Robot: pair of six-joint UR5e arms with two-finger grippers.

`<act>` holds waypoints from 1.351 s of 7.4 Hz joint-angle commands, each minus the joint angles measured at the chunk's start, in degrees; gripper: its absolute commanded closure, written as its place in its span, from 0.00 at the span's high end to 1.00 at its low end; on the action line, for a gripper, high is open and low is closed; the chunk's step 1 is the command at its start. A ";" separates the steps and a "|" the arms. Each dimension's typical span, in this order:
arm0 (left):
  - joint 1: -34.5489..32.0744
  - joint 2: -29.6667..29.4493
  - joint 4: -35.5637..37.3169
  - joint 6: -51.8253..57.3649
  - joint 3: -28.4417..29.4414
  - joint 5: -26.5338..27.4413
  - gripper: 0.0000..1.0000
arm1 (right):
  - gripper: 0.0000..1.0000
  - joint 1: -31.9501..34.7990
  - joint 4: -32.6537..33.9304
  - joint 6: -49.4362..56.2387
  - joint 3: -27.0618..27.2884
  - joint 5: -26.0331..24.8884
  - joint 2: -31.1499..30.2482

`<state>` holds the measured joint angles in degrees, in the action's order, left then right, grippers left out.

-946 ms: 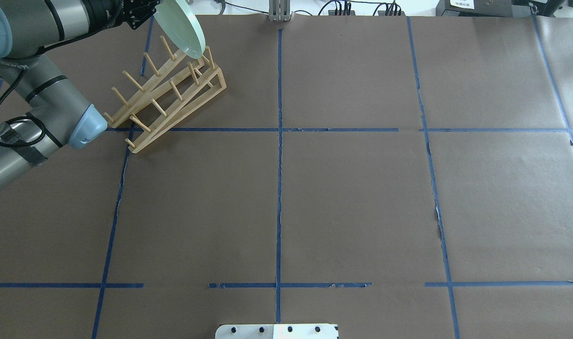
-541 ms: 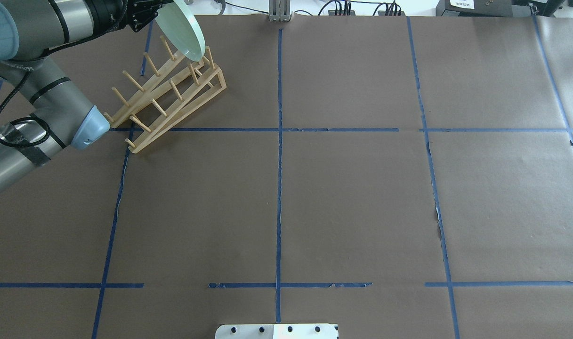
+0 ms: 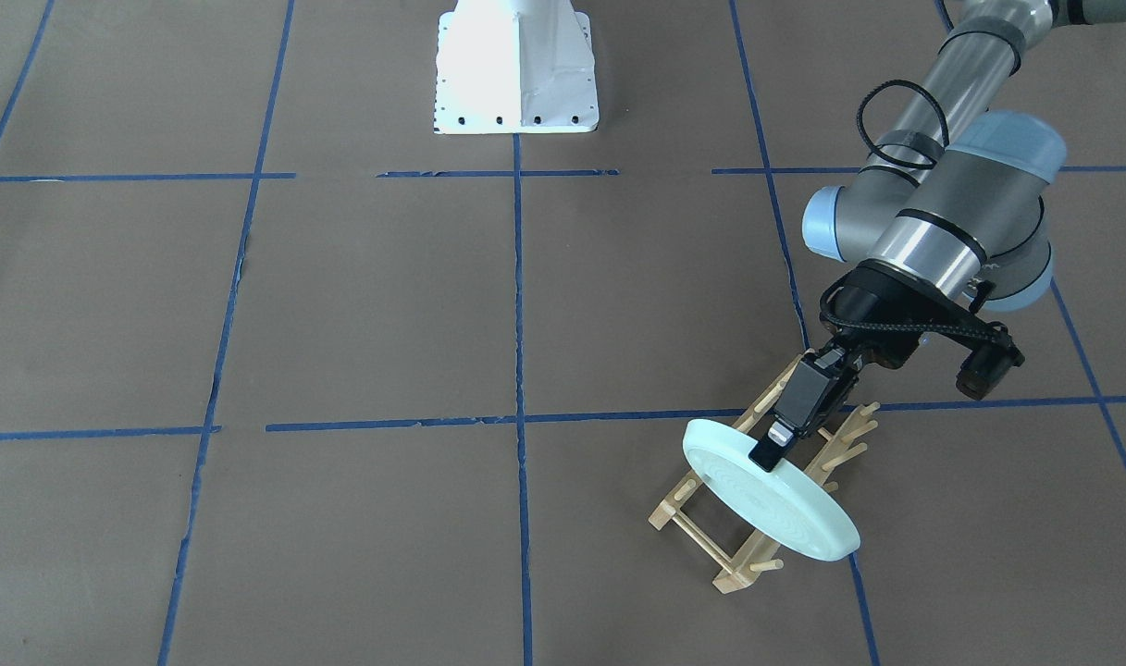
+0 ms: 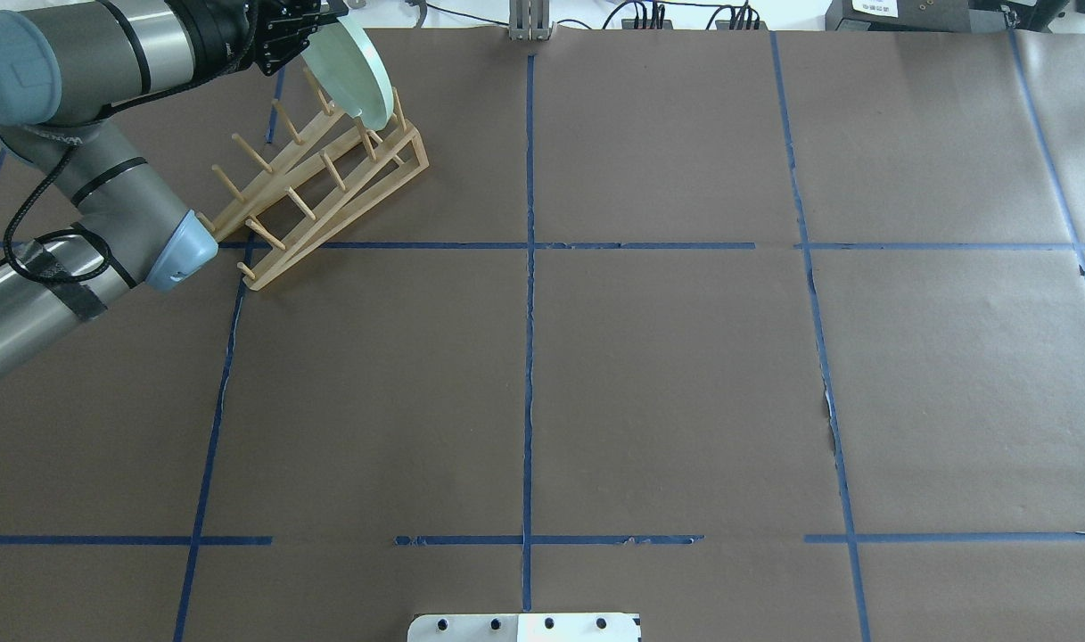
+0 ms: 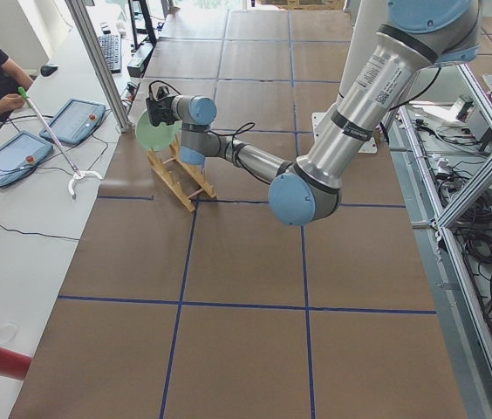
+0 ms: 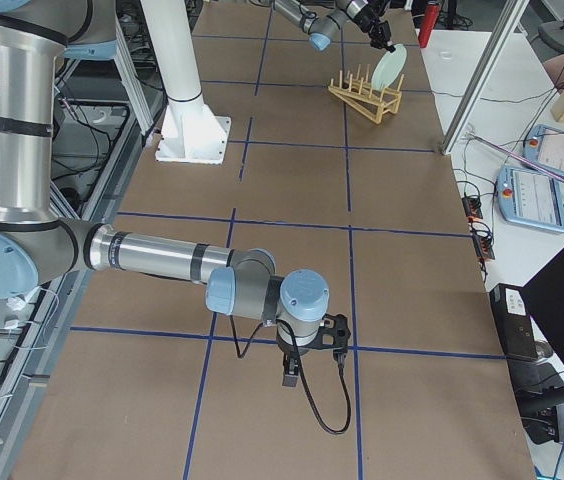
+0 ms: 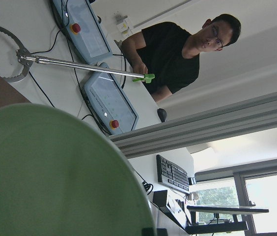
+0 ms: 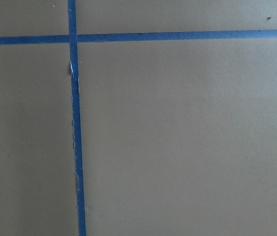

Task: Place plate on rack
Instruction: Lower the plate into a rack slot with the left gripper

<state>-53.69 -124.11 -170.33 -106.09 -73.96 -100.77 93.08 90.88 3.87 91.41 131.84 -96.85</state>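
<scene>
The pale mint-green plate (image 3: 785, 513) is held tilted by its rim in my left gripper (image 3: 768, 453), which is shut on it. The plate's lower edge sits among the pegs at the far end of the light wooden rack (image 3: 711, 546). In the overhead view the plate (image 4: 355, 76) stands nearly on edge over the rack (image 4: 319, 192), with the left gripper (image 4: 315, 27) at its upper rim. The plate fills the lower left of the left wrist view (image 7: 55, 172). My right gripper (image 6: 287, 378) hangs low over the paper far from the rack; I cannot tell whether it is open or shut.
The white robot base (image 3: 516, 69) stands at the table's middle edge. Brown paper with blue tape lines (image 4: 529, 357) covers the table. Beyond the rack's end, an operator (image 7: 178, 54), teach pendants (image 5: 76, 118) and a grabber tool (image 5: 54, 144) are at a side desk.
The left arm has lowered the plate a little, its lower edge now down among the rack's end pegs.
</scene>
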 commanded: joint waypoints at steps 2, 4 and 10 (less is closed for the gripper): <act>1.31 0.00 0.00 2.02 1.10 0.31 0.00 | 1.00 -0.01 0.00 0.00 0.00 0.00 0.00; 1.92 0.00 0.09 2.11 1.71 0.48 0.00 | 1.00 -0.01 0.00 0.00 0.00 0.00 0.00; 1.67 0.18 0.53 2.98 1.54 0.48 1.00 | 1.00 -0.01 0.00 0.00 0.00 0.00 0.09</act>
<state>-51.87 -123.99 -170.02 -103.72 -72.26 -100.29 93.08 90.88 3.87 91.41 131.84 -96.84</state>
